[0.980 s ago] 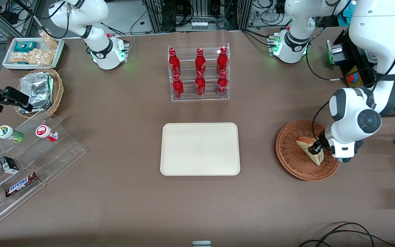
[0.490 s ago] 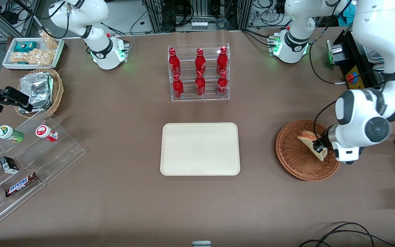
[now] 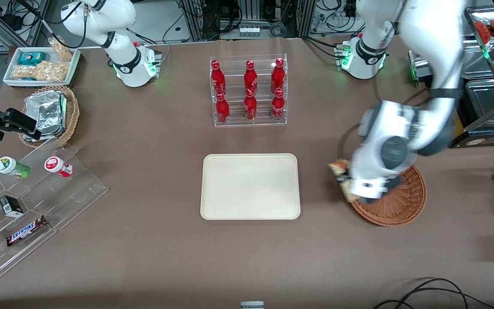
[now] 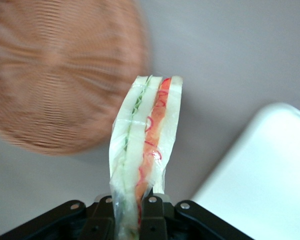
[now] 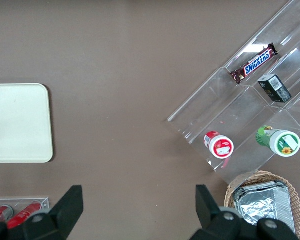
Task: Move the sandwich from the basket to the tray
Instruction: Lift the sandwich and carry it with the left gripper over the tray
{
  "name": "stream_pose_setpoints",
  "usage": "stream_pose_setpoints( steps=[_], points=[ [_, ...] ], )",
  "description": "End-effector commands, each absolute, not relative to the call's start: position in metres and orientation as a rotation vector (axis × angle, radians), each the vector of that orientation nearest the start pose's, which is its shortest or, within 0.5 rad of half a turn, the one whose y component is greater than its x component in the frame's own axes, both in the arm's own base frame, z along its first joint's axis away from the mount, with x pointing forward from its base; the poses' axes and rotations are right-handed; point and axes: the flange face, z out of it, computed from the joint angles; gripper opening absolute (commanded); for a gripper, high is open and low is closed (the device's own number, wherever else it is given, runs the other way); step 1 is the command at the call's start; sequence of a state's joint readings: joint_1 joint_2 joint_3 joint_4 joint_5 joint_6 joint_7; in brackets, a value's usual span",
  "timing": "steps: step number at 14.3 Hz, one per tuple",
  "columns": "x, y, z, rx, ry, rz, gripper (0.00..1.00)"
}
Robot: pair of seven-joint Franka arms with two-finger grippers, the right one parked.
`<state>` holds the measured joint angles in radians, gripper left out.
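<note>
The sandwich [image 4: 146, 150] is held clamped between the two fingers [image 4: 106, 212] of the left gripper [image 4: 127, 212], its wrapped wedge of pale bread with red and green filling standing out from the jaws edge-on in the wrist view. In the front view the gripper [image 3: 344, 182] is seen raised above the table [image 3: 152, 257], over the rim of the reddish-brown basket [image 3: 405, 206] on the edge that faces the tray [image 3: 250, 186], and the sandwich [image 3: 340, 171] is carried clear of the wicker, between the basket and the tray. The basket [image 4: 60, 75] is shown with nothing in it in the wrist view, and a corner of the cream tray [image 4: 265, 185] is seen close by the sandwich, which is not touching either of them. The tray lies flat at the middle of the table, bare. Farther from the front camera than the tray, a clear rack of red bottles [image 3: 249, 91] is set upright. Toward the parked arm's end of the table, a tan basket of foil packs [image 3: 49, 113], a white tray of snack bags [image 3: 41, 66] and a clear stepped stand [image 3: 32, 206] with small snack items are found.
</note>
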<state>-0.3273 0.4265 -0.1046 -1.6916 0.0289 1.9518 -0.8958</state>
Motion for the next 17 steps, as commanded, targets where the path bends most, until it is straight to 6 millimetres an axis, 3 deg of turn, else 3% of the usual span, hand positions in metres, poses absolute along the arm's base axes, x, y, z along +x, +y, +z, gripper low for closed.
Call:
stream_pose_setpoints(
  steps=[1, 4, 8, 11, 15, 16, 17],
  points=[
    [0.586, -0.359, 0.324, -3.026, -0.472, 0.143, 0.07],
    [0.587, -0.422, 0.309, -3.081, -0.416, 0.091, 0.07],
    [0.562, -0.484, 0.274, -3.166, -0.335, -0.020, 0.07],
    [0.553, -0.502, 0.258, -3.171, -0.235, -0.043, 0.07],
    [0.548, -0.506, 0.250, -3.182, -0.145, -0.052, 0.09],
    [0.547, -0.507, 0.246, -3.181, -0.150, -0.043, 0.17],
    [0.547, -0.507, 0.245, -3.185, -0.173, -0.034, 0.59]
  ],
)
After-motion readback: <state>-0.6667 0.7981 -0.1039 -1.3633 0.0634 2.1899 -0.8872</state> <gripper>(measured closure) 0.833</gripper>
